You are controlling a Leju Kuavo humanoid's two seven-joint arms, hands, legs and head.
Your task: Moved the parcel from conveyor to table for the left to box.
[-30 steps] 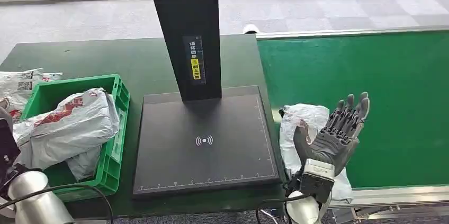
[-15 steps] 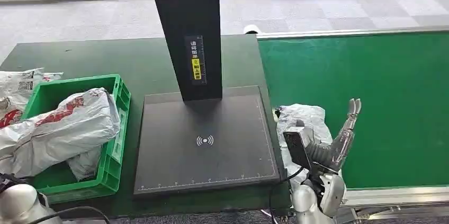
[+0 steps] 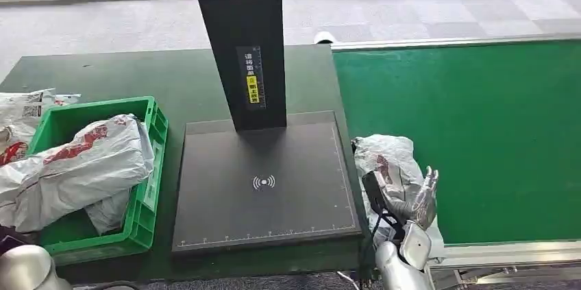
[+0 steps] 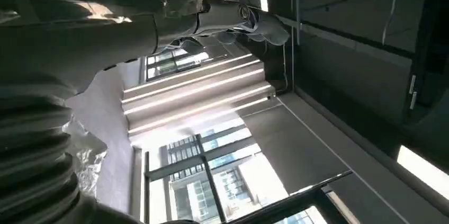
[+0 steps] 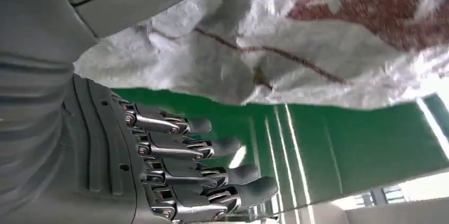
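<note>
You are at the pick-up, with the parcel only shifted a little toward the scanner plate so far: the crumpled white plastic parcel with red print (image 3: 387, 166) lies on the green conveyor belt (image 3: 479, 132), at the belt's near corner, just beside the right edge of the flat black scanner plate with its tall black post (image 3: 264, 187). The right robot hand (image 3: 411, 201) sits against the near side of that parcel; in the right wrist view the thumb (image 5: 233, 12) lies on the parcel's film while the darker fingers (image 5: 206, 150) are curled loosely on the other side, with green belt showing between them and the plastic, so I judge the hand partly closed and not gripping; whether any fingertip has caught the film you cannot tell. The parcel looks to rest on the belt under its own weight. What is left, by my reading, is the whole transfer: closing on the parcel, lifting it off the belt, and setting it on the dark green worktop (image 3: 171, 77) beside the scanner plate. To the left of the scanner plate stands a green plastic crate (image 3: 147, 187) already holding a large white and red bag (image 3: 82, 166), which suggests where the left side will finish the job. The left robot hand's state cannot be told: the left wrist view shows its ribbed cover (image 4: 32, 144) and, beyond it, ceiling and windows.
</note>
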